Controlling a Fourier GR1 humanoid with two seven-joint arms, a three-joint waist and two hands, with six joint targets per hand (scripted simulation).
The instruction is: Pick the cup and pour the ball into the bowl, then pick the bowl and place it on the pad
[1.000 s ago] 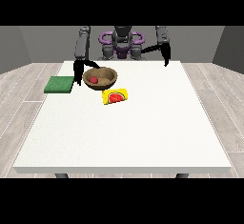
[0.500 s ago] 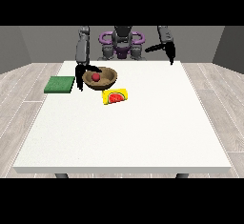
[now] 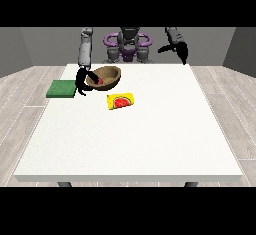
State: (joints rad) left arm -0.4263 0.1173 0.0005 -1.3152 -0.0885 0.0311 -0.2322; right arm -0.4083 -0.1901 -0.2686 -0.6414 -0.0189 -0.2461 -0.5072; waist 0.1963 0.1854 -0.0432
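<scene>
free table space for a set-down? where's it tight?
Bare: the table from the cup to the near edge, plus its whole right side. Crowded: far-left corner, where pad, bowl and the hand at the view's left cluster.

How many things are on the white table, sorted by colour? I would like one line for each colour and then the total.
Brown: 1, the bowl
Red: 1, the ball inside the bowl
Green: 1, the pad
Yellow: 1, the cup, lying on its side with a red picture on it
Total: 4
</scene>
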